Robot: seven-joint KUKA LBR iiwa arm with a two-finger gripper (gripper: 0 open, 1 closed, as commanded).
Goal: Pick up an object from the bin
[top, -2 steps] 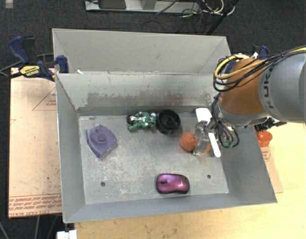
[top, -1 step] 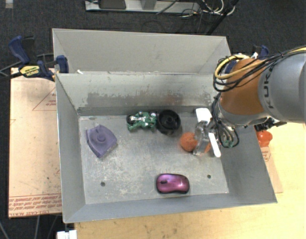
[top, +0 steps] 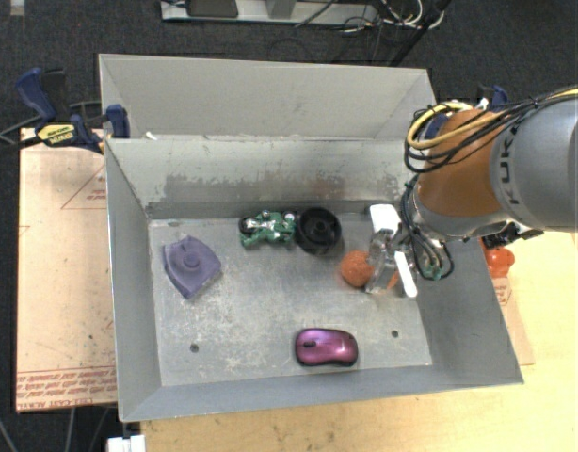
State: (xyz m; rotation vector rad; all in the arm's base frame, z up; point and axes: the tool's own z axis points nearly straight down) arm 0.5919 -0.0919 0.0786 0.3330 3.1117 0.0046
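The orange ball (top: 355, 269) lies on the floor of the bin (top: 261, 299), in its right half and close to the right wall. It is the thing nearest the gripper (top: 389, 273).

**Fingers.** The fingers (top: 376, 264) stand apart, in the open position, low in the bin. The left one sits at the ball's right flank, touching it or nearly so. A patch of orange shows in the gap between them, so it cannot be told whether part of the ball is inside the gap. The ball is not shown clamped.

**Recommended procedure for the step in hand (judgement).**
1. Centre the gap over the ball's widest part before closing. A ball caught off-centre is likely to squirt sideways.
2. Bring the fingertips close to the floor so that they close at or below the ball's middle.
3. Close evenly, then lift straight up, clear of the right wall.
4. Keep clear of the black round object (top: 318, 230), which lies near the ball, up and to its left.

**Contents of the bin, counted outward from the ball.**
- Orange ball: one.
- Black round object: one.
- Green, white and black toy (top: 267, 231): one, touching the black object's left side by the back wall.
- Glossy purple mouse-shaped object (top: 327, 347): one, near the front edge.
- Pale violet flat piece (top: 188, 266): one, well apart at the left.

Total: five loose things, none stacked.
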